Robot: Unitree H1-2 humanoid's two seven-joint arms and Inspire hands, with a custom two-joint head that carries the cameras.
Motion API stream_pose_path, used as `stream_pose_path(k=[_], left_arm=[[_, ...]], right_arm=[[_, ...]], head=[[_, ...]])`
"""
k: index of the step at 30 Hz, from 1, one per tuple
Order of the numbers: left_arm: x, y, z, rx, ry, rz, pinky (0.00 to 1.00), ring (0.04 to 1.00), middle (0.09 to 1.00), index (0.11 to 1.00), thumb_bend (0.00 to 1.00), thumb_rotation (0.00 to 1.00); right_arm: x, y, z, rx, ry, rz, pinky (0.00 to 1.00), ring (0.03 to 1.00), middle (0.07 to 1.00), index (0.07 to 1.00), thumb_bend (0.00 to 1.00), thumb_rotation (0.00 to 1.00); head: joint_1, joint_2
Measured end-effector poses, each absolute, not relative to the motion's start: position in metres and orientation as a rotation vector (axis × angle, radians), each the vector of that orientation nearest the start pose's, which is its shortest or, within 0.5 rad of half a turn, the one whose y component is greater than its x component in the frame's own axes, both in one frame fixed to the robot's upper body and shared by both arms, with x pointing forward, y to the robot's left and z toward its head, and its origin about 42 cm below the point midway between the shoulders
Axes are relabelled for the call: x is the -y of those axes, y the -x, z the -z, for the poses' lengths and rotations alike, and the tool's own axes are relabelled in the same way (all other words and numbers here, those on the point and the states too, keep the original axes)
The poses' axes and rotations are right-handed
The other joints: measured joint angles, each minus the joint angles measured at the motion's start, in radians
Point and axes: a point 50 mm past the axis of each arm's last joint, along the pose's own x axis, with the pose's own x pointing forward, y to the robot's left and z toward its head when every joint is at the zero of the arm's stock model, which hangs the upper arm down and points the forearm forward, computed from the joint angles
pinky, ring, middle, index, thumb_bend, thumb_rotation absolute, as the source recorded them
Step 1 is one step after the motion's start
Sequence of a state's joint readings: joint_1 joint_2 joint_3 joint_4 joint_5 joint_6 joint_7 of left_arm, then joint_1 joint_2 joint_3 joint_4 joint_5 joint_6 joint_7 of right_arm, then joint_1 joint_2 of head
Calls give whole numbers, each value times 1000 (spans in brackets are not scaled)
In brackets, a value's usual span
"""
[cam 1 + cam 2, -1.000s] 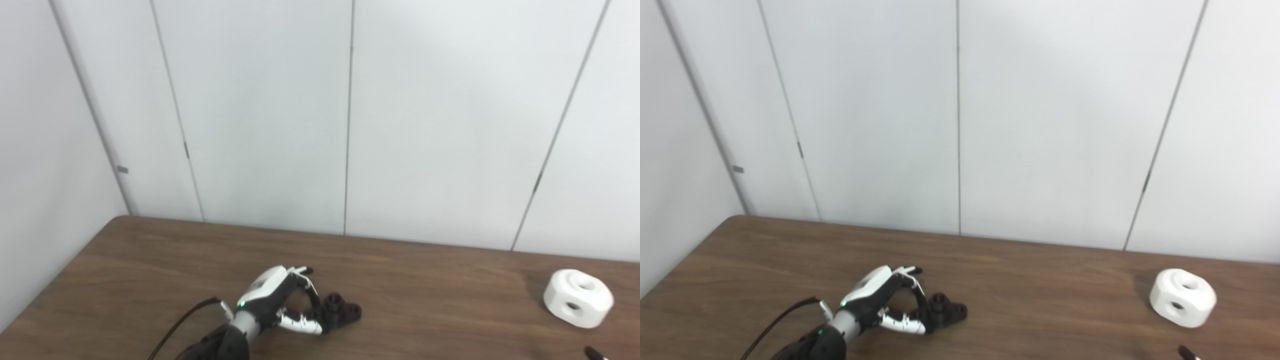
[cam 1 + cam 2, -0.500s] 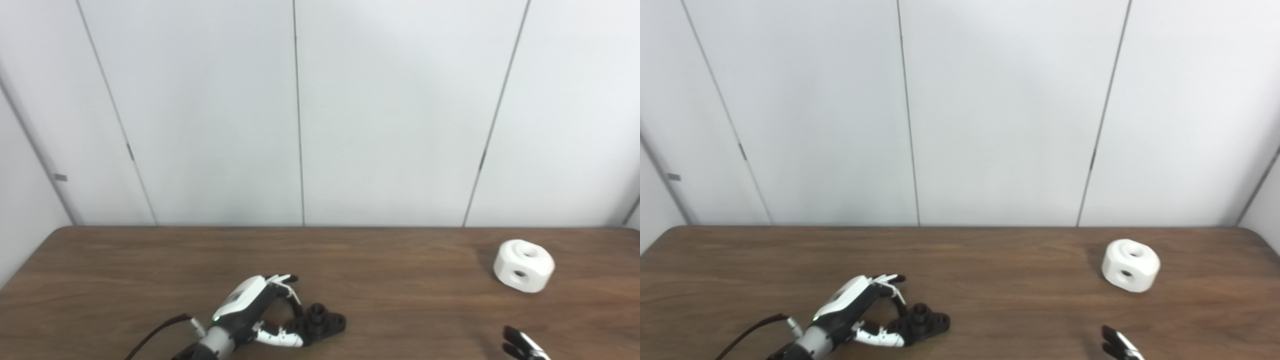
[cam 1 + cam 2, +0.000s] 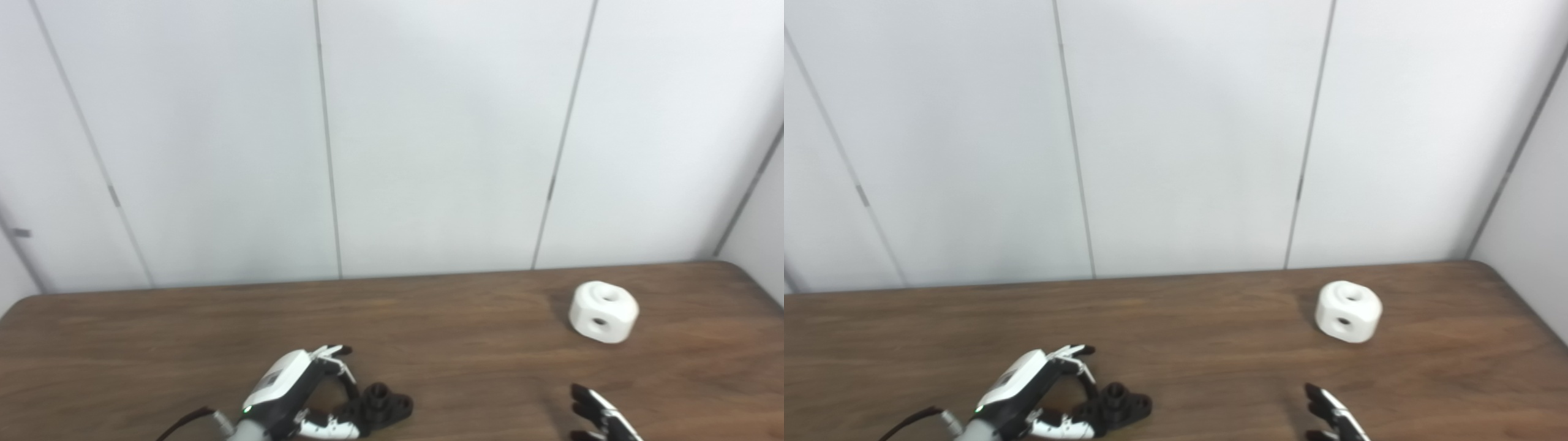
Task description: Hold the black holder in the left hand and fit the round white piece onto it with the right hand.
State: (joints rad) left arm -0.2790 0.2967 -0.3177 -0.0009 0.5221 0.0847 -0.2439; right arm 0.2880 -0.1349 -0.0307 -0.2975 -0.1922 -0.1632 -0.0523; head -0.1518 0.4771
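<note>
**Inspection: left hand at black holder, white piece unattended**

White wall panels (image 3: pixel 441 135) with thin vertical seams form the background. Below them runs a dark brown wooden table (image 3: pixel 184 331) spanning the full width of both head views.

Left hand (image 3: pixel 294 392): enters from the lower left edge, low over the near part of the table. White back shell visible, with a small green light lit near the wrist. Fingers (image 3: pixel 334 352) are curled forward and downward toward the black holder (image 3: pixel 386 407); the thumb lies along the near side and reaches the holder's left end. Fingers and thumb bracket that end of the holder. Contact appears to be made, but a firm grasp cannot be confirmed from these views. The holder rests on the table surface, lying flat, with a raised round socket on top.

Right hand (image 3: pixel 603 416): only the dark fingertips show at the lower right edge, spread apart and holding nothing. The remainder of the hand is cut off by the frame.

Round white piece (image 3: pixel 603 311): sits on the table toward the far right, well apart from both hands and from the holder. One round hole faces up, another faces the viewer on its side wall. A faint shadow falls to its left.
</note>
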Motion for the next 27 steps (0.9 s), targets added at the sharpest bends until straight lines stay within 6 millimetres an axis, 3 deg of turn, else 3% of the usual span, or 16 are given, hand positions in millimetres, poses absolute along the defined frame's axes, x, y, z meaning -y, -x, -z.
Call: stream_pose_path(k=[7, 12, 19, 22, 27], left_arm=[[-200, -354, -152, 153, -882, 490, 972, 970, 928, 479, 514, 43], [-204, -354, -151, 136, -878, 489, 956, 974, 938, 478, 515, 43], [-210, -355, -151, 149, -875, 495, 952, 967, 931, 478, 514, 43], [-214, -355, -150, 154, -876, 497, 943, 969, 932, 479, 514, 43], [-224, -360, -148, 163, -877, 498, 940, 961, 931, 479, 513, 43]], right_arm=[[258, -189, -126, 190, 365, 76, 718, 867, 894, 859, 824, 798], [255, -189, -128, 199, 368, 75, 719, 867, 888, 859, 828, 779], [256, -187, -160, 293, 377, 144, 680, 838, 872, 848, 826, 801], [265, -185, -169, 300, 454, 222, 724, 830, 861, 842, 792, 779], [285, -197, -189, 298, 605, 381, 667, 810, 852, 851, 791, 752]], head=[[-136, -44], [-158, -61], [-195, -95], [-233, -115], [-279, -143]])
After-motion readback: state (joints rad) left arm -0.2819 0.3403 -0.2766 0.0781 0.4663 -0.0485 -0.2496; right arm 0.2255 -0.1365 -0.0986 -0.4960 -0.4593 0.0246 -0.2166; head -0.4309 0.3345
